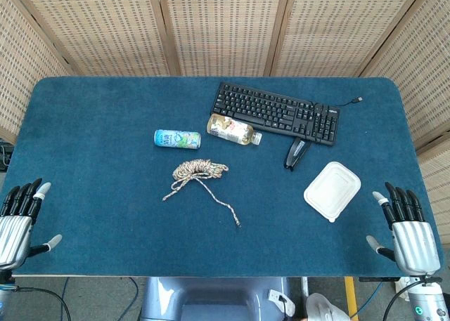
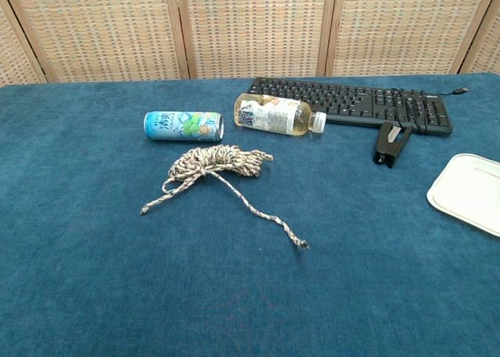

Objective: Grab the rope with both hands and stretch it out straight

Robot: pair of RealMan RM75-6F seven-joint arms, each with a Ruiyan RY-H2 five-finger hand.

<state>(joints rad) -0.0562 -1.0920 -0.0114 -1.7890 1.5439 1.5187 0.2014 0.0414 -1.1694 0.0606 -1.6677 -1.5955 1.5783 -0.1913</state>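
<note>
A speckled beige rope (image 1: 199, 172) (image 2: 216, 164) lies bundled in loose coils at the middle of the blue table, with one short tail running down-left and a longer tail trailing to the lower right. My left hand (image 1: 20, 223) rests open at the table's near left corner, fingers spread and empty. At the near right corner my right hand (image 1: 404, 226) is likewise open with nothing in it. Both hands are far from the rope. The chest view shows neither hand.
Just behind the rope lie a blue drink can (image 1: 177, 139) on its side and a plastic bottle (image 1: 233, 130). A black keyboard (image 1: 276, 111) sits at the back, a black stapler (image 1: 296, 154) beside it. A white lidded container (image 1: 332, 190) lies right.
</note>
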